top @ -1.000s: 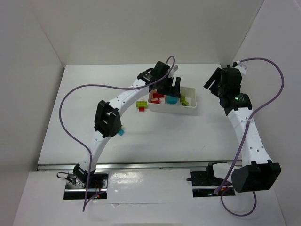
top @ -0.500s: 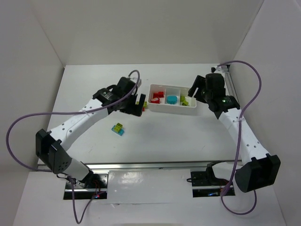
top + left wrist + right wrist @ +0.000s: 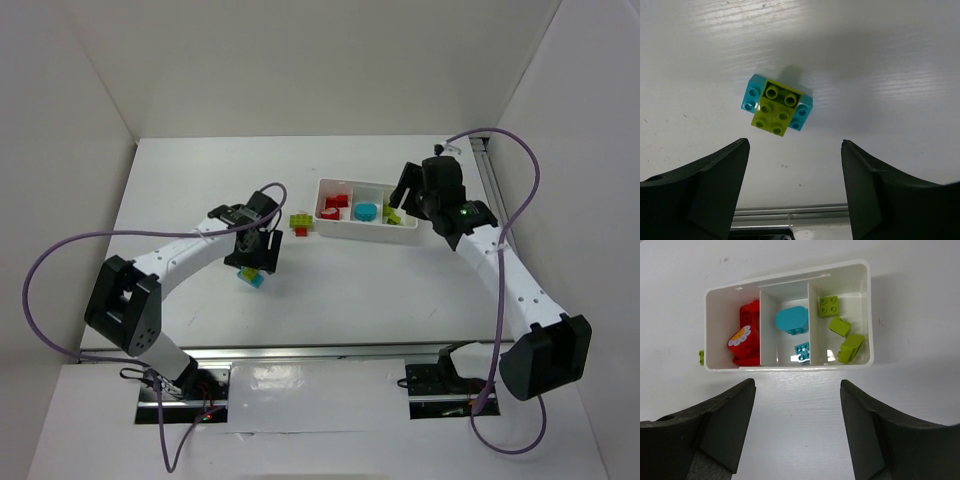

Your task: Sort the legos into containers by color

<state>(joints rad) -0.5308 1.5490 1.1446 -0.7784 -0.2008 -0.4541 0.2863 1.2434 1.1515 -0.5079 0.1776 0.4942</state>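
Your left hand [image 3: 794,150] wide open, empty, over green-on-cyan brick stack [image 3: 776,107] on desk [image 3: 880,60]; right hand [image 3: 797,386] open, empty, above tray [image 3: 812,367].

My white left arm [image 3: 185,252] and right arm [image 3: 512,285], black joints, broad black fingers [image 3: 710,195], purple cables [image 3: 40,265], small green light [image 3: 463,211].

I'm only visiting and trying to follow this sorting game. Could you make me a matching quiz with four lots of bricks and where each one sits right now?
Things:
1. red bricks
2. cyan bricks in the white tray
3. yellow-green bricks in the tray
4. yellow-green-on-cyan stack

Places:
A. the tray's middle compartment
B. on the table, below the open left end effector
C. the compartment at the tray's right end, seen from the top camera
D. the compartment at the tray's left end

Pairs: 1-D, 2-A, 3-C, 4-B.
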